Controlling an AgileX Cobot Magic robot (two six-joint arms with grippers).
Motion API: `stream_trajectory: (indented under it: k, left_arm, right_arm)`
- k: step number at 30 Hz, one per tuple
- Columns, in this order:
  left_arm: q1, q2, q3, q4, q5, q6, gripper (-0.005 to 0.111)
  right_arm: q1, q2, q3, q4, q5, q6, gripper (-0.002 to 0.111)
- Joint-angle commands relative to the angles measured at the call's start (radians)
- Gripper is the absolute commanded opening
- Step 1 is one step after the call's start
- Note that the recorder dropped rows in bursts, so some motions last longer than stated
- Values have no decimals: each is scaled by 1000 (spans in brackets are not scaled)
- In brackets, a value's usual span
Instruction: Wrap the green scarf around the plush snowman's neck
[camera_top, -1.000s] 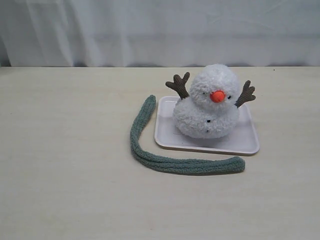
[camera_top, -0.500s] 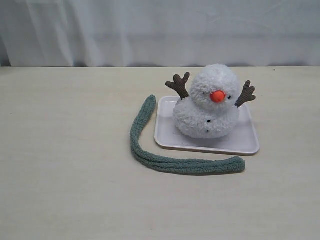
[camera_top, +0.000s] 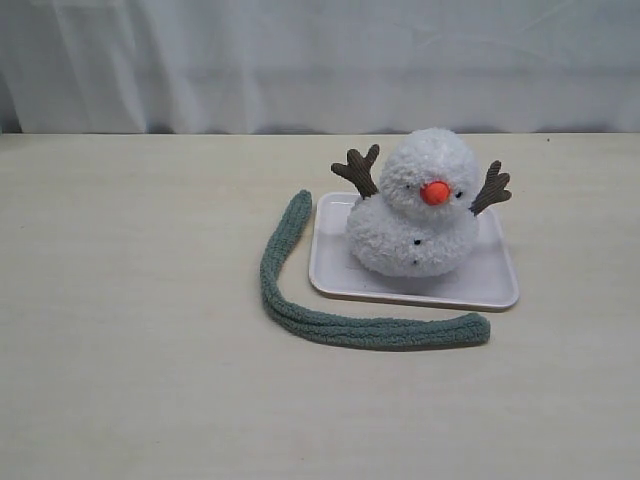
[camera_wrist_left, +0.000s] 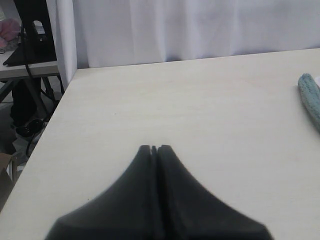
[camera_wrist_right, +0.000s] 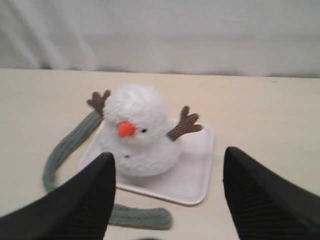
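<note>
The plush snowman (camera_top: 418, 205) sits upright on a pale tray (camera_top: 495, 285), its neck crease bare. The green scarf (camera_top: 300, 320) lies flat on the table in an L shape, running along the tray's left side and across its front. No gripper shows in the exterior view. In the right wrist view my right gripper (camera_wrist_right: 170, 160) is open, well short of the snowman (camera_wrist_right: 137, 130), with the scarf's end (camera_wrist_right: 142, 216) between its fingers' line of sight. In the left wrist view my left gripper (camera_wrist_left: 154, 148) is shut and empty, with a scarf end (camera_wrist_left: 311, 97) off to one side.
A white curtain (camera_top: 320, 60) hangs behind the table's far edge. The left wrist view shows the table's side edge (camera_wrist_left: 45, 130) with a stand and cables (camera_wrist_left: 30, 45) beyond it.
</note>
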Motion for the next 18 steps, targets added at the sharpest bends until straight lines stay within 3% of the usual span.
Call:
stream_trajectory:
  k: [1,4,7,13,15,18]
  left_arm:
    - [2,-3,4,-1,-10,-2,0]
    - [2,-3,4,-1,-10,-2,0]
    - [2,-3,4,-1,-10,-2,0]
    - [2,-3,4,-1,-10,-2,0]
    - [2,-3,4,-1,-10,-2,0]
    - [2,-3,4,-1,-10,-2,0]
  right_arm:
    - [-3,145,-6,371,17,-367,58]
    - [1,262,-1,553,42,-576,58]
    - [63,377,-1,614,20,-676,58]
    - [377,622,-8,623,-337,-759,58]
    - [453,710,-31,618,-439,-700,58]
    - [512,854,-108,601,-453,-694,58]
